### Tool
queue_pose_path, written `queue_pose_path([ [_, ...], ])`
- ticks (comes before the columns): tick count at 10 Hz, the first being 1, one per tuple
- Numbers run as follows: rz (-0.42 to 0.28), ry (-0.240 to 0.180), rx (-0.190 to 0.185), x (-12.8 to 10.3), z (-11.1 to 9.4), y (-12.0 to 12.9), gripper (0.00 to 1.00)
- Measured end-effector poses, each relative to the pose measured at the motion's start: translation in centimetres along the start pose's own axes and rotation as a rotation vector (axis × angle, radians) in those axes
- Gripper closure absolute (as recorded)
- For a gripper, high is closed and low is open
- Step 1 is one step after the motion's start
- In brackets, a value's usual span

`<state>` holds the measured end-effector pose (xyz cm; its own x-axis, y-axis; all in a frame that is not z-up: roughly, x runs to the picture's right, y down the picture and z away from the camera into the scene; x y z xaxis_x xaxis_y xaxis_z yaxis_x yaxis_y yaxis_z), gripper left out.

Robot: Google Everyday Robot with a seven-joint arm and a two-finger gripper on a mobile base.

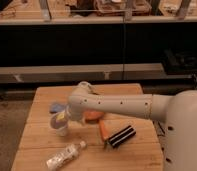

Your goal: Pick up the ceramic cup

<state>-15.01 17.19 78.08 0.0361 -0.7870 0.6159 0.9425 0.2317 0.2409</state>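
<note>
The ceramic cup point(61, 129) is small and pale and stands on the left part of the wooden table point(132, 155). My gripper point(58, 118) is at the end of the white arm point(117, 106), which reaches in from the right. The gripper sits at the cup's right side and leaves most of its rim in view. Most of the cup shows beside the gripper.
An orange pan point(94, 116) with an orange and black handle point(120, 136) lies just right of the cup, partly hidden under the arm. A clear plastic bottle point(65, 155) lies on its side near the front left edge. A dark shelf unit stands behind the table.
</note>
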Motion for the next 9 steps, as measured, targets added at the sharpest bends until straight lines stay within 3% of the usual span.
queue_pose_path([
  [3,0.001,0.000,0.003,0.16,0.40,0.10,0.22],
  [5,0.001,0.000,0.005,0.27,0.64,0.09,0.40],
  [8,0.000,0.001,0.007,0.41,0.94,0.15,0.50],
  [9,-0.001,0.001,0.007,0.47,0.89,0.13,0.61],
])
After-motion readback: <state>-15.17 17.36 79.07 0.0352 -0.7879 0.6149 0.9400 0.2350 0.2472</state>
